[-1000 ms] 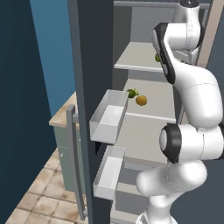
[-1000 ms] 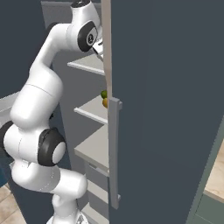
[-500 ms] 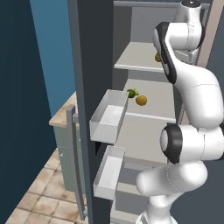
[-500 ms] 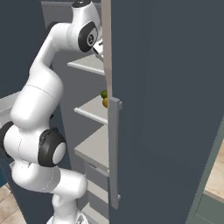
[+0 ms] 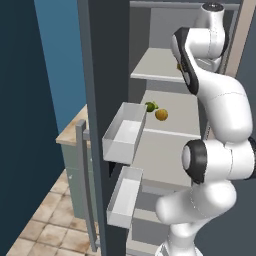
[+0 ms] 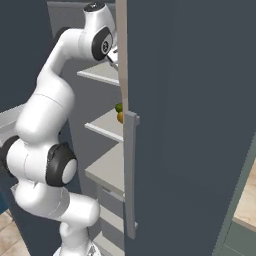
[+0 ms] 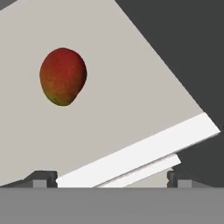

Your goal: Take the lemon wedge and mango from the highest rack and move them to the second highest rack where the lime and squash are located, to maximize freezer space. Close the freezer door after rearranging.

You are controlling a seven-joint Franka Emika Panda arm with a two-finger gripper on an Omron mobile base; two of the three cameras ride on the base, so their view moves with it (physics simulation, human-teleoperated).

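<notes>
The hand [image 7: 112, 178] is wide open and holds nothing. Its two dark tips stand far apart at the bottom of the hand view. It looks down at the top shelf [image 7: 131, 87], and the mango [image 7: 63, 76] lies there, up and to the left of the space between the tips. The mango is apart from the hand, so nothing has been picked up yet.

I cannot spot the lemon wedge on the part of the shelf the hand view shows. A bit of yellow peeks out beside the arm in the left base view, but it is too hidden to say what it is.

One shelf down is the second shelf [image 5: 175, 107]. The lime [image 5: 150, 106] and the squash [image 5: 161, 114] sit close together near its front left. There is bare room beside them for more fruit.

The freezer door [image 5: 102, 75] stands wide open, with its white bins [image 5: 125, 131] sticking out and the long grey handle [image 5: 85, 185] on its outer edge.

So the job looks like it is near the start. The mango has not moved down. The lemon wedge must go down too. Closing the door comes last. I think the hand needs to shift over the mango before it can close on it.
</notes>
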